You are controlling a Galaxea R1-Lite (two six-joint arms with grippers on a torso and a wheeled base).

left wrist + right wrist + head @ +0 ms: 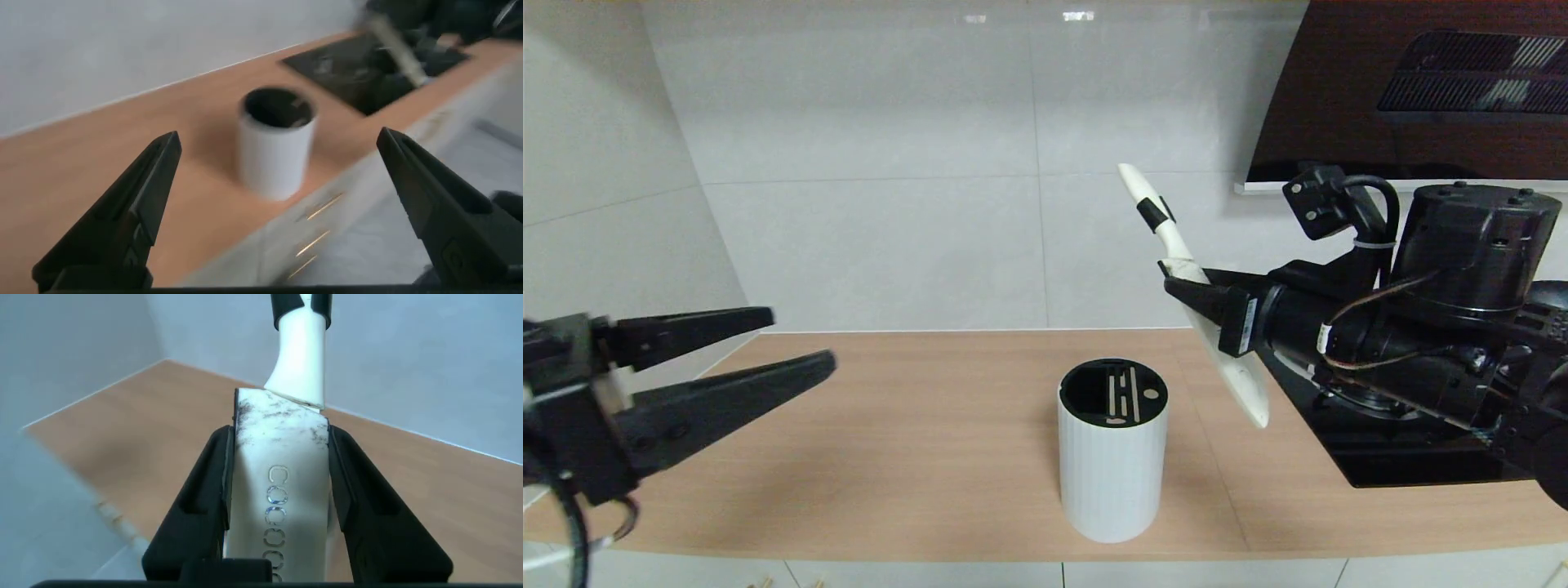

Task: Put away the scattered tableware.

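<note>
My right gripper (1188,286) is shut on a white knife (1241,384), held in the air to the right of and above the holder. The knife's handle (1168,233), with a black band, points up and left, and its blade slants down to the right. In the right wrist view the knife (282,490) sits clamped flat between both fingers (204,498). A white cylindrical holder (1111,465) with a black slotted top stands upright on the wooden counter (915,425). My left gripper (799,339) hangs open far to the left of the holder (276,163), with nothing in it.
A black cooktop (1380,465) is set into the counter at the right, under my right arm. A dark range hood (1421,82) hangs above it. White tiled walls close the back and left. The counter's front edge (1013,557) runs close below the holder.
</note>
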